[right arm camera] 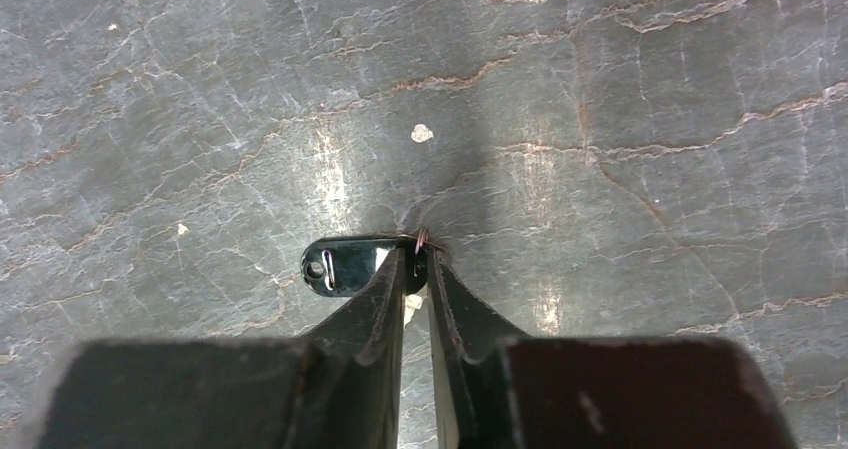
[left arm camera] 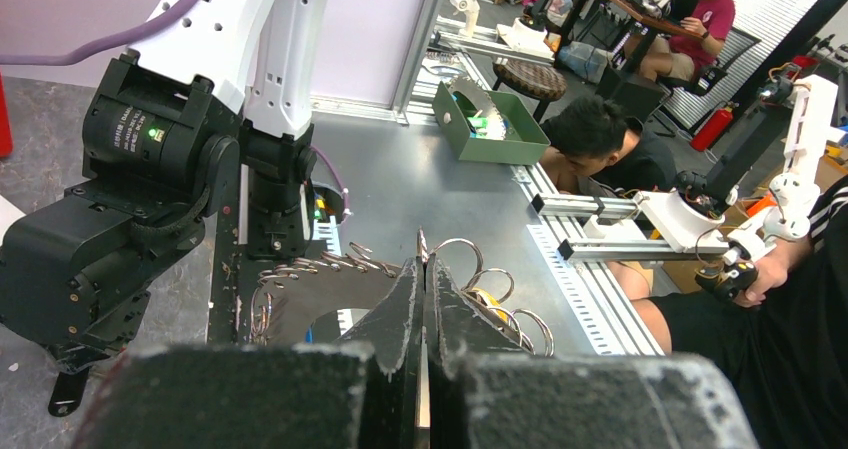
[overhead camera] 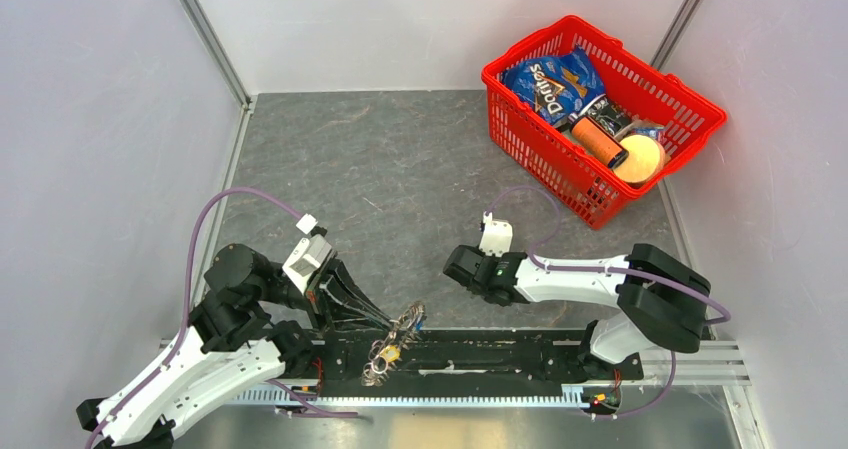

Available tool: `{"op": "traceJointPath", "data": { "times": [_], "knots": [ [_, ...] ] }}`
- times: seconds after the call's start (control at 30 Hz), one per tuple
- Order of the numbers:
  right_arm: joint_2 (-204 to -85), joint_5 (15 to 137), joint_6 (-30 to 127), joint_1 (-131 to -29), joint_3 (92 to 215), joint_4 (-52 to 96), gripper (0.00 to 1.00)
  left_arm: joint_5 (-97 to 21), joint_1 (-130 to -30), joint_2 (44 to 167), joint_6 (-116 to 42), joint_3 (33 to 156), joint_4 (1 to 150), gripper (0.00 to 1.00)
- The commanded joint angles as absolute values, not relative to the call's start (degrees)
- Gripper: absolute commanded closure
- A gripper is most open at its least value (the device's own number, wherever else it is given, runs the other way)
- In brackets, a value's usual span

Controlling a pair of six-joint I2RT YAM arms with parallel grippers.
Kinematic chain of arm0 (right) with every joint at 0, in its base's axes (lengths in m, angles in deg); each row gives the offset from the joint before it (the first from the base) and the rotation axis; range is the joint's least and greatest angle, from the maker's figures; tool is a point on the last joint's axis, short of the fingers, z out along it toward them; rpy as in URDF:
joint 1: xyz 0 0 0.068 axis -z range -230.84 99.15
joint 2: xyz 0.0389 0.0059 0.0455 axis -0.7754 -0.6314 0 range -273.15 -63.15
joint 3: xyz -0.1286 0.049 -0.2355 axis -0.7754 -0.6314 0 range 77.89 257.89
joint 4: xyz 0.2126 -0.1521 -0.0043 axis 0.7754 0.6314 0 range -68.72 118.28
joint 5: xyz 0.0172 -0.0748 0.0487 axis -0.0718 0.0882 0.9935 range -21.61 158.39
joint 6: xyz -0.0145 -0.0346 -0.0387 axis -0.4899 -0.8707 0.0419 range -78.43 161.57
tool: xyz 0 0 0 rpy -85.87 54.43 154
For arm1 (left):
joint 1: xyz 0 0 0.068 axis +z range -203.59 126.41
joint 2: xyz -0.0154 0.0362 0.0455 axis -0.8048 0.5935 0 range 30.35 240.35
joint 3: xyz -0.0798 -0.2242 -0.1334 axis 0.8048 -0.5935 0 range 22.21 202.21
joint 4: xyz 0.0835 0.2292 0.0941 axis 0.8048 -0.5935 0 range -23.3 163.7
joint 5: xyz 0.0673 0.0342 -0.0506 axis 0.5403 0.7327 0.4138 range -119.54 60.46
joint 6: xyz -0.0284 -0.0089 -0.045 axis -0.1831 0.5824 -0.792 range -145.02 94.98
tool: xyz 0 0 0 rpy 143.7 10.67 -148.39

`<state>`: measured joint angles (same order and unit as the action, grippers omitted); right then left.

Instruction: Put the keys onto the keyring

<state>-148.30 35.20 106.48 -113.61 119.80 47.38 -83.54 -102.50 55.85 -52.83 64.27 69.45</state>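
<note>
The keyring [overhead camera: 398,335], a metal ring with small split rings fanned round it, hangs over the black base rail at the near edge. My left gripper [overhead camera: 388,321] is shut on it. In the left wrist view the fingertips [left arm camera: 421,269] pinch the ring's edge [left arm camera: 421,241], with small split rings to the left and a yellow-gold key [left arm camera: 487,296] among loops to the right. My right gripper [overhead camera: 456,265] is low on the table, shut on the end of a black key [right arm camera: 345,266] that lies flat, a thin wire loop [right arm camera: 421,237] at its tips.
A red basket [overhead camera: 520,134] with a Doritos bag, a can and a yellow ball stands at the back right. The black base rail [overhead camera: 500,349] runs along the near edge. Grey walls enclose the stone-patterned table [overhead camera: 400,169].
</note>
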Motion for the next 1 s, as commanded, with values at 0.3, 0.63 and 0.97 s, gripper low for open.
{"op": "traceJointPath", "data": {
  "times": [0.3,0.63,0.97],
  "knots": [
    [-144.95,32.35,106.75,-113.5,119.37,49.38,1.0,-83.07,-102.65,55.84,-51.43,66.06,70.93,0.98],
    [-129.95,40.63,85.27,-114.18,120.95,49.84,1.0,-83.09,-102.71,55.45,-52.18,66.75,71.07,0.98],
    [-120.66,57.42,61.35,-117.42,129.66,57.44,1.0,-83.75,-102.69,55.24,-54.37,66.77,72.3,0.98]
  ]
}}
